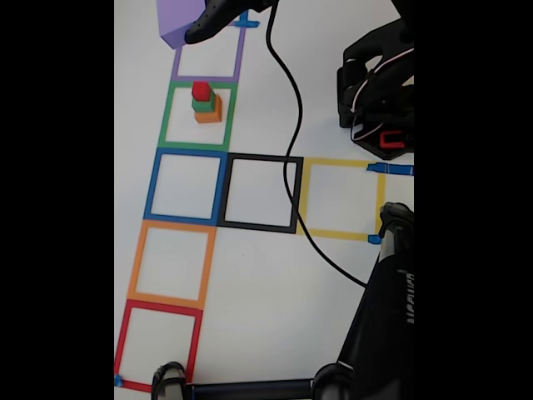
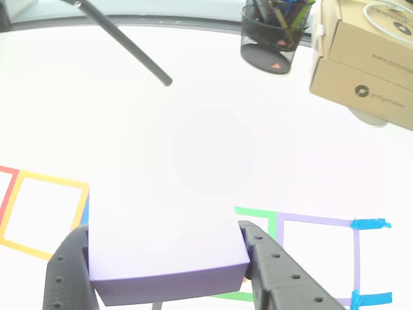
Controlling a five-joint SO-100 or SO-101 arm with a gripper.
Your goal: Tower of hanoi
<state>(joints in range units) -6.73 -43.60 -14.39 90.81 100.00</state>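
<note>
- While the tool (image 2: pixel 169 274) is clamped on the purple cube (image 2: pixel 164 248), one finger per side w/ both jaws against its flanks in the other view, the load hangs off the bench (image 1: pixel 250 275), up at the top of the fixed view near the purple tape square (image 1: pixel 239 62).
- Grip risk: cube is wide vs. the fingers, faces look smooth; if pressure eases or the arm jerks, it could slip or twist out. Judgement only.
- Next out: small stack in the green tape square (image 1: pixel 166 117), w/ orange cube (image 1: pixel 210 112) at the bottom, green cube (image 1: pixel 203 103) on it, red cube (image 1: pixel 201 89) on top. It sits just beside the carried block's path; a low swing could clip it and topple all three.
- Black cable (image 1: pixel 291 167) runs down across the black square (image 1: pixel 226 192); could snag the arm or drag on a sweep.
- Purple block covers much of the other view, so the drop spot is poorly seen; off-centre placement is likely.
- Pen cup (image 2: pixel 270 35) and cardboard boxes (image 2: pixel 364 58) are well apart, low concern.
</note>
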